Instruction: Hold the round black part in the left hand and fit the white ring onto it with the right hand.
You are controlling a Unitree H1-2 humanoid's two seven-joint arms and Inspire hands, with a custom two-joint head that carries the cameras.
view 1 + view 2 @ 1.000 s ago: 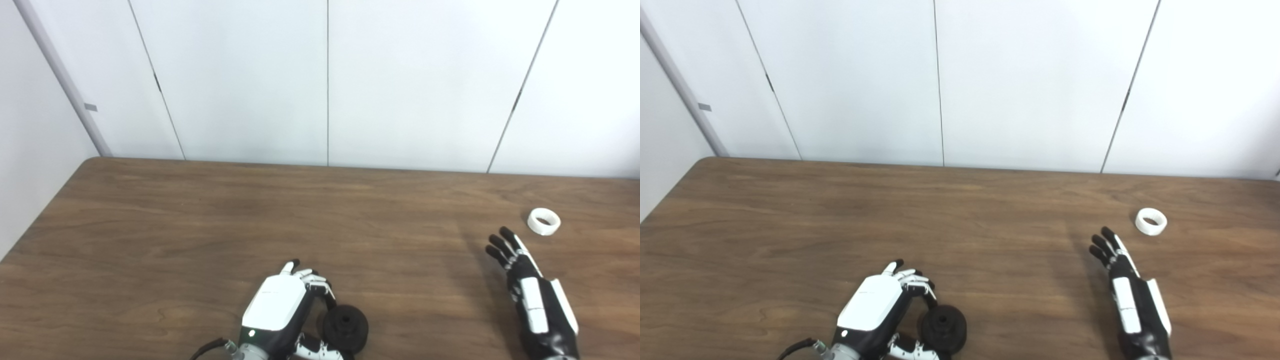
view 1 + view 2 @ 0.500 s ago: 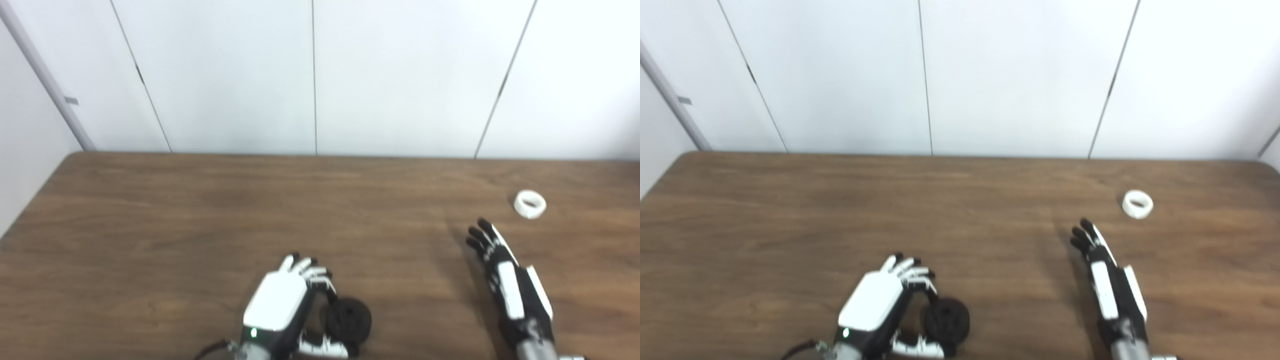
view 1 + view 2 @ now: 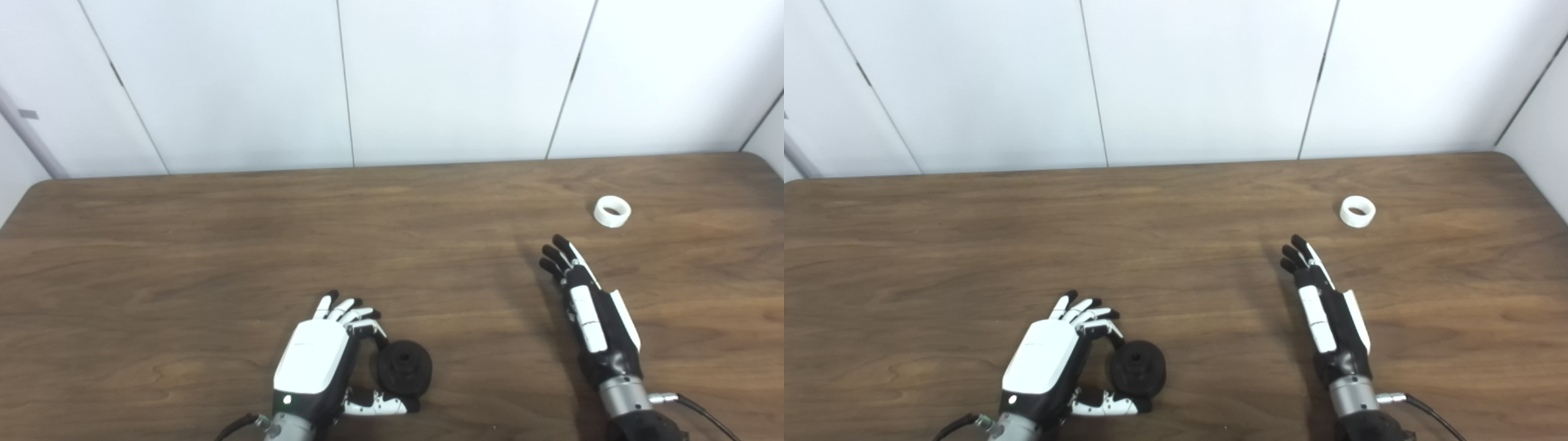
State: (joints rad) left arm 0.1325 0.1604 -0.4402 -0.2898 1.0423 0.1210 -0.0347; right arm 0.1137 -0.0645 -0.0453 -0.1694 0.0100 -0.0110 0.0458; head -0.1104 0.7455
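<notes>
The round black part lies flat on the wooden table near the front edge. My left hand is cupped around its left side, open: one curled finger is at the part's upper left rim and the thumb reaches under its near rim. The white ring lies on the table at the far right. My right hand hovers open and flat, fingers straight and pointing past the left side of the ring, fingertips a short way short of it and to its left.
White wall panels rise behind the table's far edge. The table's right rear corner shows in the right eye view. A cable trails from the right wrist.
The camera has turned right and down, shifting the whole picture. My left hand's fingers have spread somewhat from the black part. The right hand is now a little farther from the ring.
</notes>
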